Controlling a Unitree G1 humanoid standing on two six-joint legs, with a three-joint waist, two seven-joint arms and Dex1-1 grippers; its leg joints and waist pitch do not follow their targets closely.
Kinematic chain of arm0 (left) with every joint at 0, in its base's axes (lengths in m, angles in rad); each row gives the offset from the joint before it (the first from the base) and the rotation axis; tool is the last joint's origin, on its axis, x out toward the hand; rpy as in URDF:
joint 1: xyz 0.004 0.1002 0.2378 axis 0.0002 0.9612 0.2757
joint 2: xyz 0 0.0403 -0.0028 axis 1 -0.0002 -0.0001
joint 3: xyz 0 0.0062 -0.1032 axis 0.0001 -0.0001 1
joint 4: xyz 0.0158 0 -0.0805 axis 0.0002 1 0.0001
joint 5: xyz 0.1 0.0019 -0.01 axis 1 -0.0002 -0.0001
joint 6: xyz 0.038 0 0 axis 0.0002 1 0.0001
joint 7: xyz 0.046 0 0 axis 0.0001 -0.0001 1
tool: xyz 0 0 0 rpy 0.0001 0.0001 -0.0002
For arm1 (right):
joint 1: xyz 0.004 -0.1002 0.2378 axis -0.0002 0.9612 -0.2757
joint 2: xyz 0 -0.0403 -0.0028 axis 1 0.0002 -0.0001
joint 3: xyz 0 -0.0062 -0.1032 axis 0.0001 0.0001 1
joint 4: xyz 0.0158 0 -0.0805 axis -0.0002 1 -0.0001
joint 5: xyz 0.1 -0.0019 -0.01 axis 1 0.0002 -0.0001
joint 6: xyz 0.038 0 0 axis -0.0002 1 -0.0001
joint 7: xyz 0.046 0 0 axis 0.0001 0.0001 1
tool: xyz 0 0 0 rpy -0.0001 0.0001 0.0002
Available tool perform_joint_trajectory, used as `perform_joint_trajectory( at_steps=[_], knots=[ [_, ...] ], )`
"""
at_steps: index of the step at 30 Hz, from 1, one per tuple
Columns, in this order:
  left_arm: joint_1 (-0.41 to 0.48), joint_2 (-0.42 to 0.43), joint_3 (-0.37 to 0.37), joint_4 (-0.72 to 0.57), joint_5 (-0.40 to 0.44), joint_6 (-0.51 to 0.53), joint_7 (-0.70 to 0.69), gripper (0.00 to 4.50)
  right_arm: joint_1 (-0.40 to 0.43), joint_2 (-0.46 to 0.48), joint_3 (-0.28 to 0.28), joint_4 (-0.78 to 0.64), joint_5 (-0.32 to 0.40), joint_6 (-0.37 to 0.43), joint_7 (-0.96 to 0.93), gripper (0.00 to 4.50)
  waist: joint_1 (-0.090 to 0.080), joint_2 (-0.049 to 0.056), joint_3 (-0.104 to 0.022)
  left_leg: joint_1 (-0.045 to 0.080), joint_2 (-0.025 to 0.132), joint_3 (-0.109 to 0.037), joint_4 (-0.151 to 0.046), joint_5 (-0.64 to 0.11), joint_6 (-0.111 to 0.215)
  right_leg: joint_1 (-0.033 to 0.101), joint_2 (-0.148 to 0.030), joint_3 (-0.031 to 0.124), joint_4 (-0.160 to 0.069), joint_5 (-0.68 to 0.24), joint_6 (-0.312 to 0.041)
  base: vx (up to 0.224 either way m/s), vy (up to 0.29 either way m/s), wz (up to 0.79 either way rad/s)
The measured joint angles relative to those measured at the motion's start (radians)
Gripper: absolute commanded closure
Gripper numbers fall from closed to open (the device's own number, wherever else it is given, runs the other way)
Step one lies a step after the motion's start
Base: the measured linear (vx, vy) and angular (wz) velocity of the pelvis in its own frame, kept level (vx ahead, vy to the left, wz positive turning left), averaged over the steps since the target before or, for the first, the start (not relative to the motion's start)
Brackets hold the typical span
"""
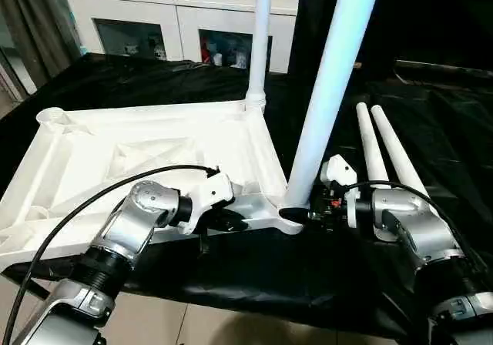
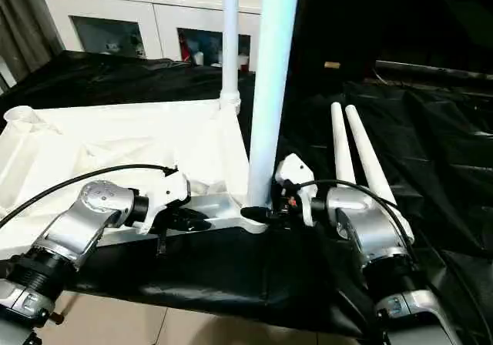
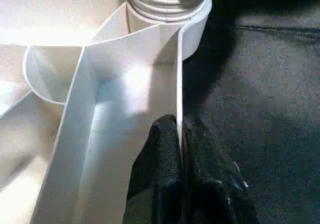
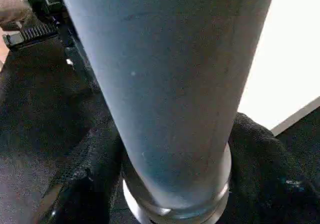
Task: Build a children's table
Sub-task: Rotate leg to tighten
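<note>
Tabletop lies underside up on the black-draped worktop. Left forearm reaches in low from the near edge, wrist bent inward; left claw pinched together on the tabletop's near rim wall. At the tabletop's near right corner a leg stands upright; another leg stands at the far right corner. Right forearm angles in low; right claw straddles the near leg's base, fingers either side. Two loose legs lie beyond it. No legible writing.
</note>
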Motion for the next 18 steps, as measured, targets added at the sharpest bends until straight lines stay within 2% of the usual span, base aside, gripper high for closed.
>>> perform_joint_trajectory(
  at_steps=[6,9,15,18],
  knots=[
    [-0.001,-0.025,0.013,0.019,0.011,0.000,0.068,4.50,0.013,0.065,-0.064,0.061,0.031,-0.010,-0.107,1.85,-0.004,0.000,0.000,0.001,0.000,0.000,0.001,0.000,0.000,0.001,0.000,0.001,0.000,-0.001,0.005,0.000,0.000,0.00],
    [-0.036,-0.088,0.031,0.082,0.030,0.020,0.171,4.50,0.010,0.162,-0.141,0.123,0.037,-0.029,-0.297,1.85,-0.014,0.001,-0.001,0.002,-0.001,0.000,0.001,0.000,0.000,0.002,0.000,0.002,-0.001,-0.001,0.006,0.000,0.000,0.00],
    [-0.076,-0.190,0.046,0.146,0.058,0.063,0.346,4.50,-0.039,0.261,-0.175,0.215,0.017,-0.076,-0.601,1.86,-0.033,0.003,-0.003,0.005,-0.001,-0.001,0.001,0.000,0.000,0.006,0.000,0.002,-0.001,-0.001,0.007,0.000,0.000,0.00],
    [-0.116,-0.276,0.056,0.201,0.079,0.104,0.489,4.50,-0.115,0.340,-0.227,0.307,-0.001,-0.088,-0.830,1.86,-0.038,0.004,-0.003,0.007,-0.001,-0.001,0.001,0.000,0.000,0.007,0.000,0.002,-0.004,-0.001,0.007,0.000,0.000,0.00]
  ],
)
